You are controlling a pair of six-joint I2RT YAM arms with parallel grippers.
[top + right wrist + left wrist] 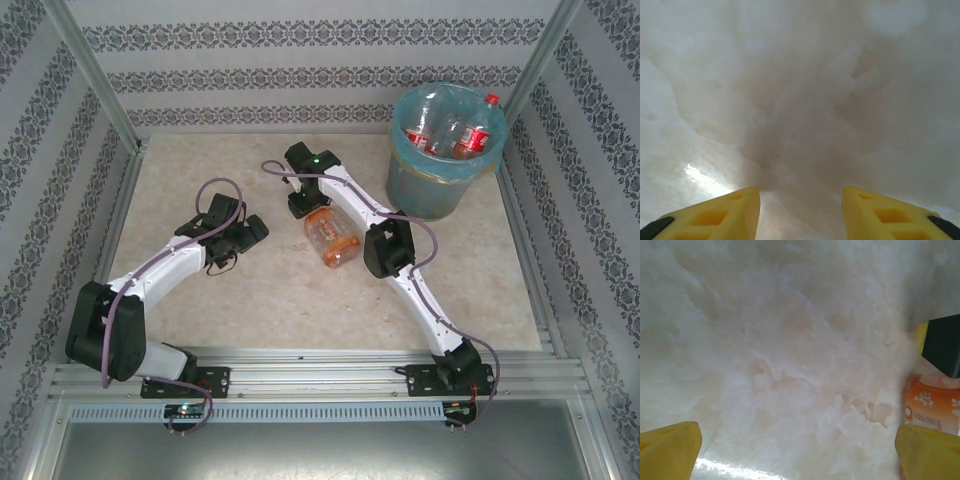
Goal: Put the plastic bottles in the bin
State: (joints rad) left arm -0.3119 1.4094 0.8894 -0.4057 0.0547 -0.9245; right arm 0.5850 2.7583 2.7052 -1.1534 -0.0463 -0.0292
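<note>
Orange-labelled bottle (332, 238) lies just beside right pincer (301, 207).

Orange-labelled clear plastic bottle (932, 407): cut by the left wrist view's right edge, top behind blurred dark block (944, 342). Red-labelled clear bottles (470, 135): lower halves hidden inside round grey bin (425, 195).

Count, overhead view:
- One round grey bin lined with a light-blue plastic bag (430, 195) is standing on the table (250, 310).
- At least two clear red-labelled plastic bottles (476, 138) are lying inside it; the exact number is unclear.
- One clear orange-labelled plastic bottle (332, 238) is lying on the table.
- Two white-and-black robot arms, left arm (170, 262) and right arm (420, 290), are extending over the table.
</note>
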